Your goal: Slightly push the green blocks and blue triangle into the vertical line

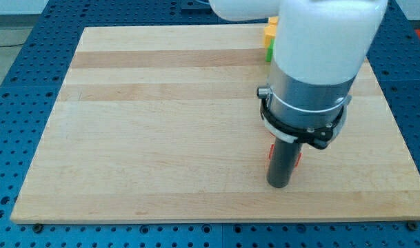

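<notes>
pale wood worktop (161,124), striped in lighter and darker planks, lies on a blue perforated base (16,83). the arm (320,48) comes in from the far right — a white housing over a grey metal cylinder ringed by a black clamp — and ends in a dark rod. my tip (278,186) sits on the worktop at the near right, well inside the near edge.

a red block (297,158) shows just behind the rod, peeking out on both sides of it; most of it is hidden, so its shape cannot be made out, and whether my tip touches it cannot be told — it is at least just beside it.

at the far right, near the far edge, a yellow block (270,32) pokes out from behind the white housing, with a second yellow sliver just beyond it that may be another block. a green block (270,53) sits just nearer than the yellow one, also cut off by the arm, its shape unclear. both are well apart from my tip.

any other green block and the blue triangle do not show; the arm covers a large part of the right side. no gripper on this arm, so no jaw state can be told — only the bare rod.

the left and middle of the wood carry no blocks in view.
</notes>
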Controlling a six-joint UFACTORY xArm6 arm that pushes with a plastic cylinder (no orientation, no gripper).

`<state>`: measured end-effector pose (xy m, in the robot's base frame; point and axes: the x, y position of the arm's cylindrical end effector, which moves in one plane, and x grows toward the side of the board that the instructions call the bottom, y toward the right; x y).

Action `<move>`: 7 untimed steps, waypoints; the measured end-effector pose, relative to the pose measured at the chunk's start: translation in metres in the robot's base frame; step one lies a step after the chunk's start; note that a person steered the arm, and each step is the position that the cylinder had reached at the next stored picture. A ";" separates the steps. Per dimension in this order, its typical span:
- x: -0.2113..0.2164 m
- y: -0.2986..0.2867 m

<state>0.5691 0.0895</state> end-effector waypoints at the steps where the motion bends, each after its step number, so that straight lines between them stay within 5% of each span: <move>1: -0.004 0.014; 7: -0.004 0.064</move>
<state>0.5649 0.1540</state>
